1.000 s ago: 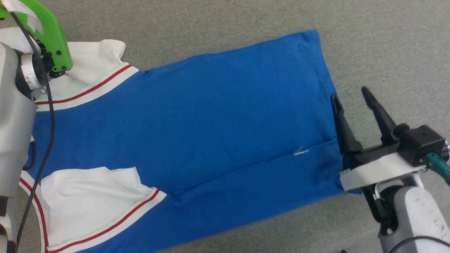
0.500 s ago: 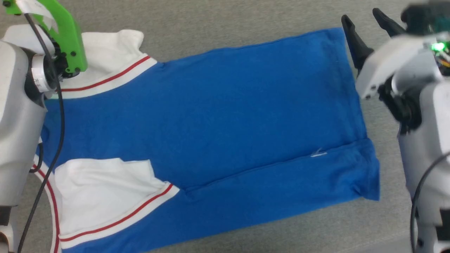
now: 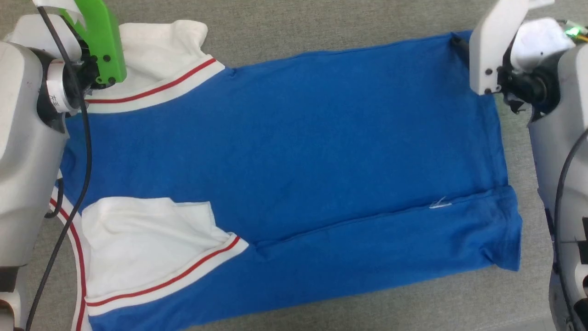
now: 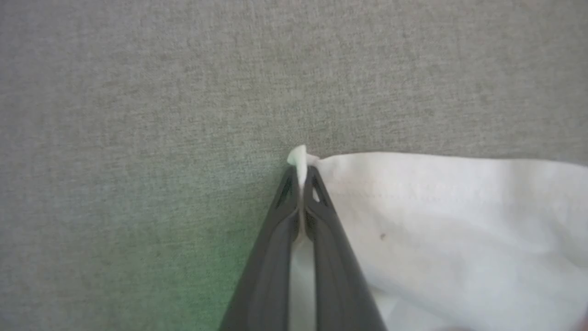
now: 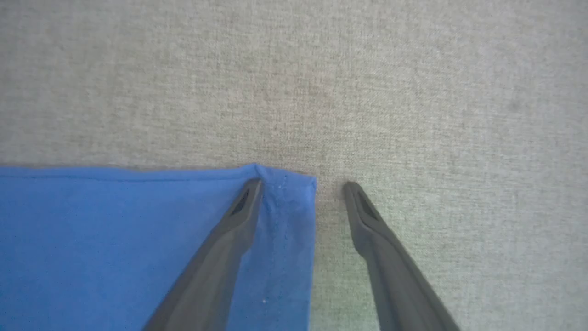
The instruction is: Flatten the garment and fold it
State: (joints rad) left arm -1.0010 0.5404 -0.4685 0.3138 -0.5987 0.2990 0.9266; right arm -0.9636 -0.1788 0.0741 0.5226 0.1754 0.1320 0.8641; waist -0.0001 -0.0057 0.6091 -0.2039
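The garment (image 3: 298, 138) lies spread on the grey surface, blue body across the middle, hem to the right. Its white, red-striped sleeves sit at the left, one far (image 3: 156, 55) and one near (image 3: 147, 239). In the left wrist view my left gripper (image 4: 301, 171) is shut on the corner of the white sleeve (image 4: 436, 220), a nub of cloth poking past the tips. My right gripper (image 5: 303, 185) stands open over the garment's far right hem corner (image 5: 285, 202). One finger (image 5: 220, 248) rests on the blue cloth, the other (image 5: 381, 248) on the bare surface.
Grey woven surface (image 3: 321, 23) surrounds the garment. A long crease (image 3: 367, 218) runs along the body's near side, with a small white mark (image 3: 440, 204) by the hem. My left arm (image 3: 27, 138) with its black cable overlaps the collar end. My right arm (image 3: 560, 138) stands beside the hem.
The head camera has shifted, sliding the scene rightward. My right arm has swung from the middle of the hem to the far right corner. The left gripper keeps its hold on the sleeve.
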